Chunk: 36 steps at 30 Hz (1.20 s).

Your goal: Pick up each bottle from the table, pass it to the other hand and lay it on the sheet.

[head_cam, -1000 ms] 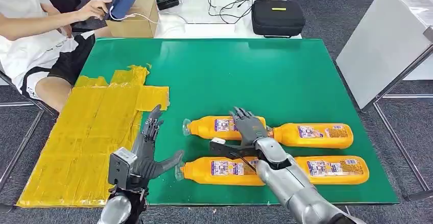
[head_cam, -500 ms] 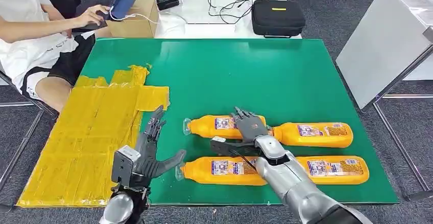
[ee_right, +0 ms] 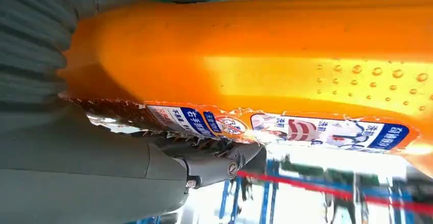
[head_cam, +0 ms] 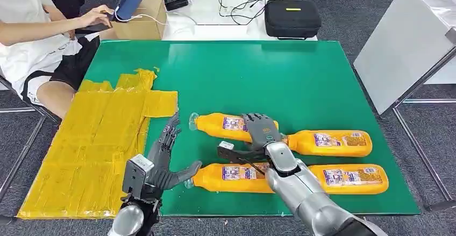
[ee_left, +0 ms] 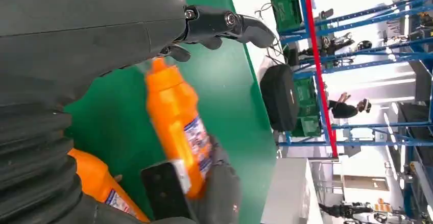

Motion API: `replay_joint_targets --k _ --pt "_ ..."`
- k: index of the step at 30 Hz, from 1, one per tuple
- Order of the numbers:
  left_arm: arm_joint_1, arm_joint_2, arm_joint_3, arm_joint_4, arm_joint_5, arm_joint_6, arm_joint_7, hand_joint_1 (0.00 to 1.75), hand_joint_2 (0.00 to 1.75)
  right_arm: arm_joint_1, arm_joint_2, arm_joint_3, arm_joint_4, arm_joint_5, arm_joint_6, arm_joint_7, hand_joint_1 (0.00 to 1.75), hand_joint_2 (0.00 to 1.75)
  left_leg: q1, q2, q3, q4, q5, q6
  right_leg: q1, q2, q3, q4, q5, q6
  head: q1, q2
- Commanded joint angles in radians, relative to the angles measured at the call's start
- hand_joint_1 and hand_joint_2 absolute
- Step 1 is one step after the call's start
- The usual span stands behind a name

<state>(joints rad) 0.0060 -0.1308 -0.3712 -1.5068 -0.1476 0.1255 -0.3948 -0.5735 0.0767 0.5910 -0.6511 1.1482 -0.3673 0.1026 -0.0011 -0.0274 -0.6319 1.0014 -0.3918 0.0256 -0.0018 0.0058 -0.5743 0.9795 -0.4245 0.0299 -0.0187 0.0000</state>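
Observation:
My right hand point(head_cam: 262, 132) grips an orange bottle point(head_cam: 225, 125) by its body, cap end pointing left and tilted up off the green table point(head_cam: 242, 74). In the right wrist view the bottle point(ee_right: 255, 55) lies close against the hand point(ee_right: 76, 157). Three more orange bottles lie flat: one point(head_cam: 330, 142) to the right of the held one, two point(head_cam: 231, 176) point(head_cam: 352, 177) near the front edge. My left hand point(head_cam: 161, 163) is open, fingers spread, beside the yellow sheet point(head_cam: 91, 144), a little left of the bottles. The left wrist view shows its fingers point(ee_left: 224, 22) and the held bottle point(ee_left: 176, 122).
A seated person point(head_cam: 32, 37) works at the far left corner. Behind the green table a white table point(head_cam: 209, 18) carries a cardboard box point(head_cam: 141, 23), cables and a black case point(head_cam: 292, 18). A pale cabinet point(head_cam: 408, 37) stands to the right.
My right hand has closed on the upper left bottle and raised its cap end, swinging it up and left. My left hand has drifted slightly right, toward the bottles.

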Motion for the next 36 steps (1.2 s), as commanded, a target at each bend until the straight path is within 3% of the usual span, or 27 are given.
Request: replay_joint_targets --k 1,6,17,21,24,30,31,36 --pt "-0.002 0.005 -0.016 0.017 -0.011 -0.003 0.001 0.00 1.75 0.093 -0.041 -0.113 -0.312 -0.026 -0.124 -0.050 1.75 1.75 0.001 0.000 0.002 0.001 -0.001 -0.001 0.001 -0.003 0.003 0.000 -0.002 0.000 0.000 0.000" --pt "0.007 0.010 -0.010 0.013 -0.021 0.002 -0.007 0.00 1.75 0.167 -0.073 -0.201 -0.537 -0.066 -0.167 -0.085 1.75 1.75 0.000 -0.001 0.000 0.001 -0.001 -0.001 0.000 -0.003 0.001 0.000 -0.001 0.000 0.000 0.000" --pt "0.024 0.014 0.000 0.011 -0.016 0.002 -0.016 0.00 1.75 0.252 -0.059 -0.265 -0.671 -0.221 -0.215 -0.192 1.75 1.75 0.000 -0.001 0.000 0.000 -0.001 -0.001 0.000 -0.003 0.002 0.000 -0.001 0.000 0.000 0.000" --pt "0.031 0.021 0.008 0.009 0.008 -0.016 -0.016 0.00 1.75 0.331 -0.043 -0.249 -0.748 -0.438 -0.120 -0.295 1.75 1.75 0.000 -0.001 0.001 0.000 -0.001 -0.001 0.000 -0.003 0.002 -0.001 -0.001 0.000 0.000 0.000" --pt "0.030 0.027 0.004 0.007 0.009 -0.024 -0.021 0.00 1.75 0.373 -0.041 -0.205 -0.771 -0.664 0.074 -0.364 1.75 1.75 0.000 0.000 0.001 0.000 -0.001 -0.001 0.000 -0.002 0.002 -0.001 -0.001 0.000 0.000 0.000" --pt "0.028 0.028 0.002 0.009 0.009 -0.024 -0.021 0.00 1.75 0.370 -0.038 -0.197 -0.766 -0.663 0.072 -0.364 1.75 1.75 0.000 0.001 0.000 0.000 -0.001 -0.001 0.000 -0.002 0.001 0.000 -0.001 0.000 0.000 0.000" --pt "0.027 0.030 -0.001 0.009 0.015 -0.029 -0.026 0.00 1.75 0.370 -0.038 -0.191 -0.766 -0.714 0.124 -0.378 1.75 1.75 0.000 0.000 -0.001 0.000 -0.001 -0.001 0.000 -0.001 0.000 0.000 -0.001 0.000 0.000 0.000" --pt "0.009 0.035 -0.012 0.020 0.030 -0.049 -0.031 0.00 1.75 0.377 -0.011 -0.042 -0.704 -0.698 0.199 -0.410 1.75 1.75 0.000 0.003 0.001 -0.001 -0.002 -0.001 0.001 0.000 0.002 -0.001 -0.001 -0.001 0.000 0.000"
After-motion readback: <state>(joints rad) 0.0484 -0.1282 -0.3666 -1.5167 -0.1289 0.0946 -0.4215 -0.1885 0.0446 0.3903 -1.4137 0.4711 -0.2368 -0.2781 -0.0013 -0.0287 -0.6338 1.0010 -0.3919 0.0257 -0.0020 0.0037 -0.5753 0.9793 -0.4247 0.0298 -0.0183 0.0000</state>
